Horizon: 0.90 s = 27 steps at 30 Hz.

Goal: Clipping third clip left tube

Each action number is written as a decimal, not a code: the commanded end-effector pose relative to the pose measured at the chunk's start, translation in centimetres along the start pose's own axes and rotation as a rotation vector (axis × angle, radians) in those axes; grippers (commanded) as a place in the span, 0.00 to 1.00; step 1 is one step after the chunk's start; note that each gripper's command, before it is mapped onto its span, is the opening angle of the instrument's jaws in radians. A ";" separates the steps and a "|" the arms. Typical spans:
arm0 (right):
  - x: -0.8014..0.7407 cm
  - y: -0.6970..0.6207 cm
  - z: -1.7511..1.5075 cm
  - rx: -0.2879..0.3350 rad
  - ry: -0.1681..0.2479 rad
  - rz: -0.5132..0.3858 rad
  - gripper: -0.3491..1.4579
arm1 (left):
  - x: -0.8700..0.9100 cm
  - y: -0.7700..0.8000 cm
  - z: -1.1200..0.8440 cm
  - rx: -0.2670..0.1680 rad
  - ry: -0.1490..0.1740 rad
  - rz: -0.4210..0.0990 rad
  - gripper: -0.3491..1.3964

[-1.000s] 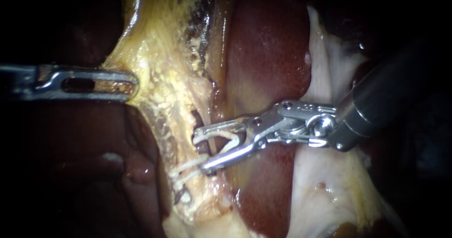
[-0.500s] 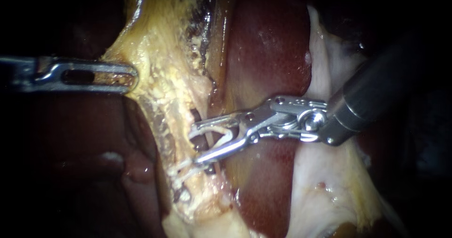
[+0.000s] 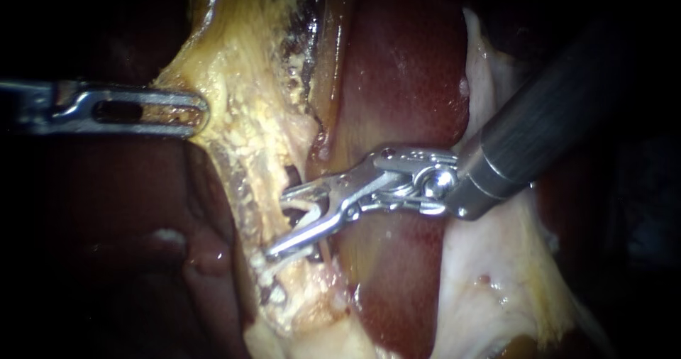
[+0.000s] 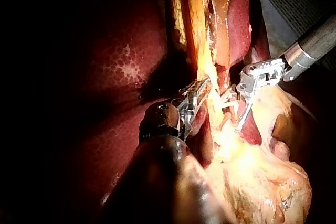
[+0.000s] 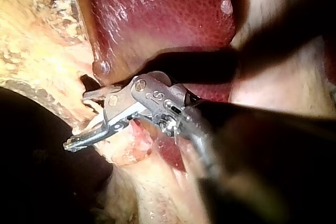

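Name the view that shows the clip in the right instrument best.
Endoscope view: the clip lies side-on, white legs clear. The left wrist view shows it small and far; in the right wrist view the right instrument mostly hides it.

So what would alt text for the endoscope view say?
The right instrument, entering from the upper right, holds a pale clip astride a thin tube beside the dark red liver. The left instrument grips yellow tissue at the left.
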 end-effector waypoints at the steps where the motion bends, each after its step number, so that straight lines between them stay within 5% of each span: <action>1: 0.00 -0.01 -0.01 0.007 0.007 0.004 0.49 | 0.00 0.00 0.00 0.000 0.000 0.000 0.00; 6: 0.07 -0.09 -0.02 0.091 0.080 0.037 0.49 | 0.01 0.01 -0.01 0.000 0.001 0.000 0.00; 20: 0.17 -0.19 0.15 0.253 0.127 0.086 0.47 | -0.01 0.05 0.00 -0.001 0.000 0.000 0.00; 27: 0.23 -0.17 0.12 0.262 0.157 0.102 0.46 | 0.00 0.07 0.00 -0.001 0.000 0.000 0.00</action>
